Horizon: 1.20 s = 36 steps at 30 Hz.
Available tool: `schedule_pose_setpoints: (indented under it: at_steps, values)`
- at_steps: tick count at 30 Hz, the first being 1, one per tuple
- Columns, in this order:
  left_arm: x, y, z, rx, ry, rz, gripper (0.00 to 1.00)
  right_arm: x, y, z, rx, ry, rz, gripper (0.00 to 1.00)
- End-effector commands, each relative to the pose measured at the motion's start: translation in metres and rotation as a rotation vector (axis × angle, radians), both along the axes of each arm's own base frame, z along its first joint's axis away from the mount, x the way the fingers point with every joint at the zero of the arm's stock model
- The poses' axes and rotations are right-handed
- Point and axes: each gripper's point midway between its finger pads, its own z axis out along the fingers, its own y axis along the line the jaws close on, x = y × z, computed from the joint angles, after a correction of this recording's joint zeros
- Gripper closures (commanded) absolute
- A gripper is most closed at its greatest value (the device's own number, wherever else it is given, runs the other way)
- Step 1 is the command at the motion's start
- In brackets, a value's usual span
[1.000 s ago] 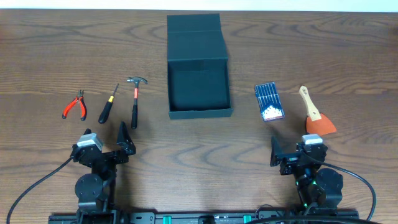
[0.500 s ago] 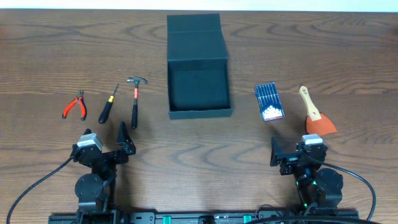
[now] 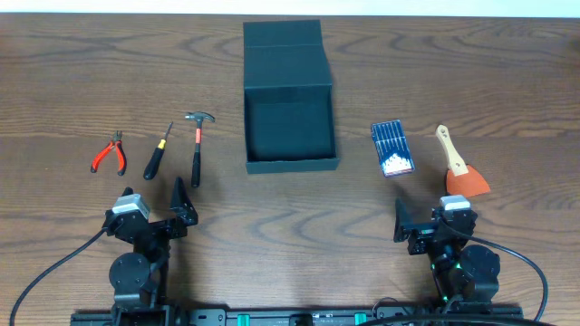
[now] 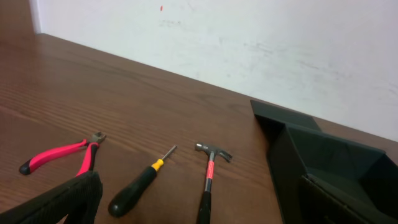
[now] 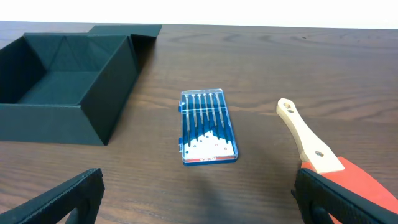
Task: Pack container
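**Now: box open at the far edge, both grippers spread wide**

We see the container [image 3: 292,164] on the wooden worktop [image 3: 507,81], midway along the far edge. Its lid is thrown back flat toward that edge, and its bare dark floor shows from above.

Toward the left edge three tools lie in a row, apart from one another and well clear of the container. The red-handled pliers [image 3: 109,154] are outermost, then a black-handled screwdriver [image 3: 157,154]. A small hammer [image 3: 197,145] lies nearest the container, its head pointing to the far edge.

Toward the right edge lies a flat blue case of small drivers [image 3: 392,148]. Beyond it is a scraper [image 3: 460,167] with a pale wooden handle and an orange blade. The two are near each other but not touching.

Along the near edge, the left gripper [image 3: 149,217] sits just short of the hammer's handle. Its jaws are spread wide and nothing is between them. The right gripper [image 3: 433,226] sits just short of the scraper's blade, also spread wide and holding nothing. In the right wrist view we see a dark finger in each lower corner, with the blue case on bare wood between them.
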Motion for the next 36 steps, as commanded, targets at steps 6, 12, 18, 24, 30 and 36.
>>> schedule_pose_setpoints:
  at_steps: [6, 12, 18, 24, 30, 36]
  values:
    - [0.0, 0.001, -0.016, -0.002, 0.04, 0.003, 0.02, 0.0, -0.002, -0.002, -0.014, 0.001, -0.002, 0.01]
    - [0.0, 0.001, -0.016, -0.002, 0.04, 0.003, 0.02, 0.0, -0.002, -0.002, -0.014, 0.001, -0.002, 0.01]
    - [0.0, 0.001, -0.016, -0.002, 0.04, 0.003, 0.01, -0.001, 0.008, -0.001, 0.041, 0.004, 0.041, 0.01]
    - [0.0, -0.003, -0.016, -0.028, 0.039, -0.017, 0.02, -0.002, 0.016, 0.0, 0.068, 0.005, 0.078, 0.01]
    - [0.0, -0.008, -0.015, -0.126, 0.043, -0.033, 0.02, 0.002, 0.016, 0.013, 0.072, -0.043, 0.077, 0.01]
    - [-0.003, -0.012, 0.032, -0.101, -0.007, -0.063, 0.02, 0.013, 0.014, 0.034, 0.069, -0.053, 0.07, 0.01]
